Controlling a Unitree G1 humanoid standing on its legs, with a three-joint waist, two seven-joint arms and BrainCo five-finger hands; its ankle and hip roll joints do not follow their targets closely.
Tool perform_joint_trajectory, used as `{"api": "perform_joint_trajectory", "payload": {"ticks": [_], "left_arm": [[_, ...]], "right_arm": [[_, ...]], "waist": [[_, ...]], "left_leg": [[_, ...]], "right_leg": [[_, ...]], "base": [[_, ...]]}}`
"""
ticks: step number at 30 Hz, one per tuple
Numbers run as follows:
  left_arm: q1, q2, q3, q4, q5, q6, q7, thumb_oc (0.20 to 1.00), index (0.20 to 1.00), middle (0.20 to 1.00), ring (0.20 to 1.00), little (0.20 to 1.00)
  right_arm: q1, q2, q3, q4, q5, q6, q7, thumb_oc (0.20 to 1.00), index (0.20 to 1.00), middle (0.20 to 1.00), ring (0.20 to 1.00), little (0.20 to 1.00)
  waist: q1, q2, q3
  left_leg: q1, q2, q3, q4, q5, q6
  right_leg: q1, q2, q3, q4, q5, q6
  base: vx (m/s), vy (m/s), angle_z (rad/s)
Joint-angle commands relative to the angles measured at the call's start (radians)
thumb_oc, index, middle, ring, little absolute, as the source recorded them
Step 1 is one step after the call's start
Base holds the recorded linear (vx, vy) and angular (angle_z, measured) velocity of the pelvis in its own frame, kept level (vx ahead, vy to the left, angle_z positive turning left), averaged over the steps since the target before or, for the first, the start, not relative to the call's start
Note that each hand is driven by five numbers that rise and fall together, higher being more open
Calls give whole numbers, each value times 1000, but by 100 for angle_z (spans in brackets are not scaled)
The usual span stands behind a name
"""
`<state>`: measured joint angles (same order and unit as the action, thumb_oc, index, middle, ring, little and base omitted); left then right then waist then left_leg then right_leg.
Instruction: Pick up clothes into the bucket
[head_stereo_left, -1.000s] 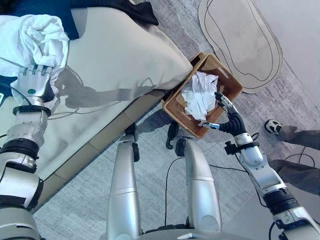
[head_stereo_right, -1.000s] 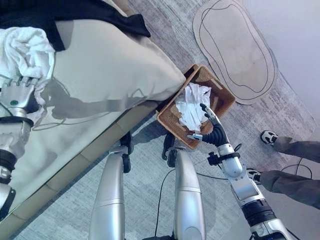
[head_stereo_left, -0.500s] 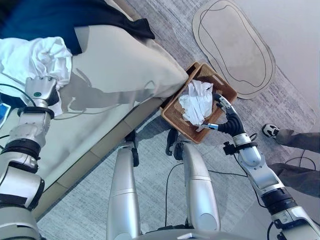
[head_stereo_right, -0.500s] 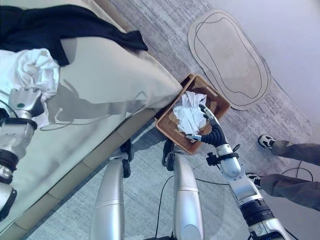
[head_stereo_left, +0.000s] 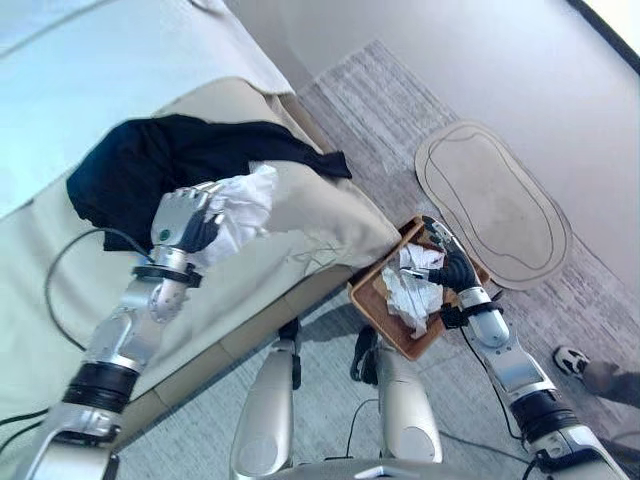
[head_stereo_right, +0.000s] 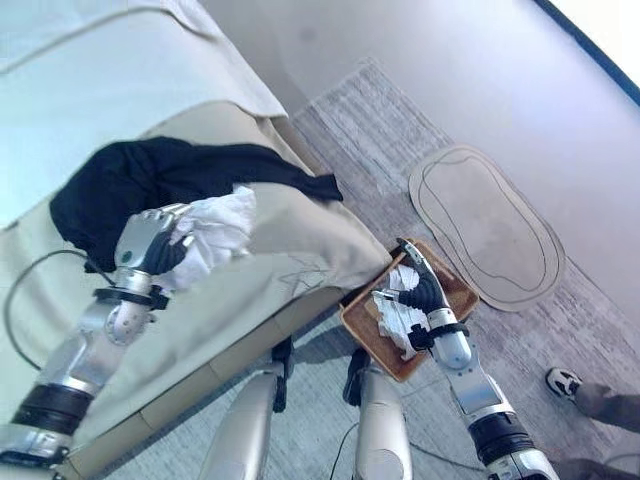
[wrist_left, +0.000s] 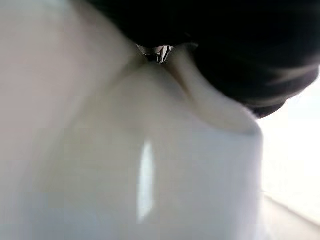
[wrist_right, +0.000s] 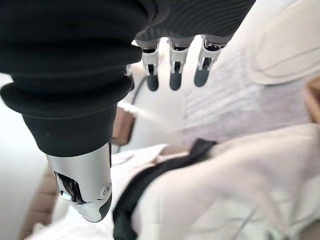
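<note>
L hand (head_stereo_left: 185, 222) is over the bed (head_stereo_left: 300, 225), fingers clenched round the white garment (head_stereo_left: 240, 205), bunched so it lifts as one wad. Black garment (head_stereo_left: 180, 165) sprawls just behind it, touching, not yet collected. R hand (head_stereo_left: 447, 262) hovers over the wicker basket (head_stereo_left: 375, 305) on the floor at the bed's right corner, fingers straight & released, holding nothing. Basket already holds white cloth (head_stereo_left: 410, 295). You'd judge: carry the wad right, across to the basket. Oval mat (head_stereo_left: 495, 205) lies further right

No readable text, labels, brands, numbers or signs appear on anything near either hand, on the clothes, basket, bed or rug.
</note>
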<state>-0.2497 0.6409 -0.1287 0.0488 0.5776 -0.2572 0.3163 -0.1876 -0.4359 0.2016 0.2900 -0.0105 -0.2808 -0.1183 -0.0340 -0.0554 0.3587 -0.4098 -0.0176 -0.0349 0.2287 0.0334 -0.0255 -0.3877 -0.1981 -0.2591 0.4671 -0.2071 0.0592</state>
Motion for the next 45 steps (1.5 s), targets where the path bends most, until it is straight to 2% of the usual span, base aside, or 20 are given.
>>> {"api": "perform_joint_trajectory", "payload": {"ticks": [1,2,6,9,11,12,13,14,17,19,23,28,32,38,40,43,44,45], "left_arm": [[-69,-19,-19,-39,-146,-103,-24,200,200,200,200,200],[-79,-52,-38,-100,-246,-129,-53,200,200,200,200,200],[-120,-96,-75,-169,-413,-155,-103,200,200,200,200,200],[-158,-103,-96,-202,-479,-156,-128,200,200,200,200,200],[-184,-109,-109,-228,-528,-157,-152,200,200,200,200,200],[-210,-119,-121,-233,-613,-162,-188,200,200,200,200,200],[-211,-119,-121,-232,-616,-163,-190,200,200,200,200,200],[-248,-127,-138,-233,-655,-155,-209,200,200,200,200,200],[-271,-132,-155,-238,-645,-149,-212,200,200,200,200,200],[-290,-143,-176,-245,-649,-149,-226,200,200,200,200,200],[-298,-166,-206,-245,-663,-144,-240,200,200,200,200,200],[-286,-204,-261,-268,-678,-131,-244,200,200,200,200,200],[-280,-202,-273,-267,-657,-122,-223,200,200,200,200,200],[-255,-189,-229,-270,-625,-118,-208,200,200,200,200,200],[-246,-185,-201,-264,-605,-116,-205,200,200,200,200,200],[-213,-177,-140,-248,-581,-114,-199,200,200,200,200,200],[-212,-178,-141,-248,-581,-114,-199,200,200,200,200,200],[-197,-176,-112,-239,-569,-115,-195,200,200,200,200,200]], "right_arm": [[-6,-11,14,8,-17,-30,2,1000,1000,1000,1000,1000],[-18,-9,37,9,-36,-25,7,1000,1000,1000,1000,1000],[-39,-7,76,10,-71,-20,17,1000,1000,1000,1000,1000],[-52,-6,99,5,-80,-17,25,1000,1000,1000,1000,1000],[-53,-3,114,-14,-65,-15,47,1000,1000,1000,1000,1000],[-48,-4,132,-46,-41,-14,83,1000,1000,1000,1000,1000],[-47,-5,131,-48,-40,-13,85,1000,1000,1000,1000,1000],[-51,1,157,-69,0,-9,130,1000,1000,1000,1000,1000],[-43,5,175,-95,46,-4,174,1000,1000,1000,1000,1000],[-40,18,213,-135,109,2,237,1000,1000,1000,1000,1000],[-36,45,243,-143,166,15,264,1000,1000,1000,1000,1000],[-73,135,272,-155,160,12,174,1000,1000,1000,1000,1000],[-60,162,263,-170,145,5,118,1000,1000,1000,1000,1000],[28,111,218,-210,148,11,137,1000,1000,1000,1000,1000],[85,76,183,-232,167,14,172,1000,1000,1000,1000,1000],[195,23,70,-272,223,6,212,1000,1000,1000,1000,1000],[198,22,69,-273,224,7,213,1000,1000,1000,1000,1000],[244,15,-9,-294,264,-6,218,1000,1000,1000,1000,1000]], "waist": [[-19,21,-85],[-20,21,-103],[-23,21,-140],[-24,20,-157],[-26,24,-176],[-30,24,-196],[-29,24,-195],[-32,27,-214],[-33,28,-225],[-36,30,-245],[-38,31,-264],[-44,36,-288],[-51,38,-295],[-60,38,-304],[-62,35,-305],[-73,27,-309],[-72,28,-310],[-79,23,-310]], "left_leg": [[16,55,-33,-64,11,-20],[59,60,-27,-80,2,-20],[116,66,-15,-106,5,-20],[152,69,-7,-122,2,-22],[179,70,-1,-136,1,-23],[208,73,8,-147,-2,-24],[211,73,9,-149,-1,-24],[240,73,15,-156,-6,-23],[270,70,20,-164,-13,-21],[301,69,29,-177,-20,-21],[329,70,34,-190,-23,-21],[349,70,46,-197,-21,-17],[358,68,49,-200,-22,-14],[367,68,53,-208,-22,-15],[368,70,54,-208,-23,-16],[371,71,53,-208,-23,-17],[377,72,53,-210,-31,-19],[374,72,53,-207,-24,-18]], "right_leg": [[60,-60,62,-264,249,118],[101,-57,61,-284,248,121],[161,-50,55,-334,264,123],[200,-41,54,-366,272,126],[224,-35,56,-382,274,127],[247,-35,56,-394,275,129],[251,-35,56,-396,275,129],[275,-33,57,-402,273,130],[299,-33,59,-405,269,131],[327,-31,59,-418,265,133],[353,-30,59,-432,262,134],[371,-28,66,-447,272,133],[378,-28,64,-446,270,132],[381,-28,65,-451,273,133],[381,-27,66,-454,274,134],[384,-24,67,-452,271,134],[390,-23,66,-453,264,135],[388,-24,67,-453,270,134]], "base": [[76,-33,-5],[81,-34,-5],[93,-36,-10],[72,-27,-2],[112,-27,-6],[74,-18,-7],[148,-36,-14],[80,-18,-11],[108,-19,-8],[81,-20,-2],[59,-19,-1],[27,-12,-7],[-1,-2,-6],[0,0,0],[0,0,0],[14,-4,-1],[0,0,0],[45,-17,-1]]}}
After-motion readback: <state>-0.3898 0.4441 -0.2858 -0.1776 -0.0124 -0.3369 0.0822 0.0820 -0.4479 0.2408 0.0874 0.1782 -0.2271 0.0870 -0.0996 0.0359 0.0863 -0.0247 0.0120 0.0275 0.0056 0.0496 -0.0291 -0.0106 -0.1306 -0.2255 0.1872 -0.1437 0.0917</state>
